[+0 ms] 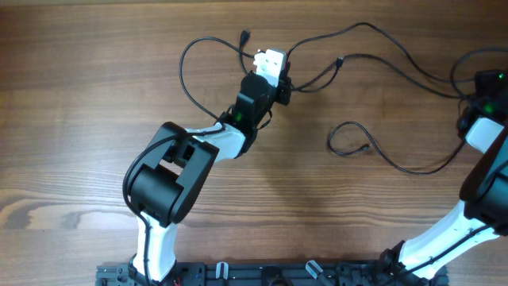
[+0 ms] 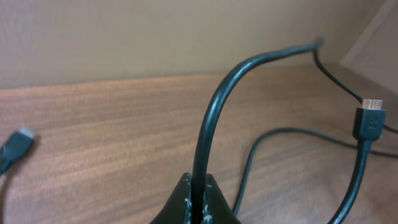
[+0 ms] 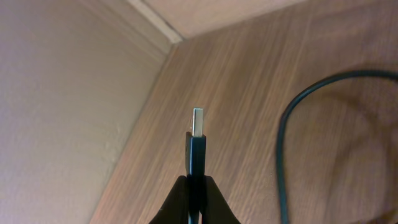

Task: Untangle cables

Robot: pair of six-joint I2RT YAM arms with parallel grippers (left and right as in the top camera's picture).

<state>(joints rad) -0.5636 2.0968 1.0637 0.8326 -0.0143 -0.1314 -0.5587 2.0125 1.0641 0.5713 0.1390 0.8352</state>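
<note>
Cables (image 1: 363,25), thin and black, sprawl in loose curves over the far half of the table (image 1: 95,119). They run from its middle toward the right edge, and one small loop lies nearer the centre. The left arm (image 1: 171,179) reaches from the near edge up to the far middle of the table. The right arm (image 1: 484,183) stands along the right edge. The left gripper (image 2: 198,180) is clamped shut on one of the cables, which rises from between the fingers and arches away to the right. The right gripper (image 3: 196,182), by the table's right edge, is closed on a black USB plug (image 3: 197,149), whose silver tip points straight away from the fingers. In the left wrist view a second plug (image 2: 369,123) with a gold-coloured tip stands tip-up to the right of the held cable. A third plug (image 2: 17,149) lies on the wood to its left.
</note>
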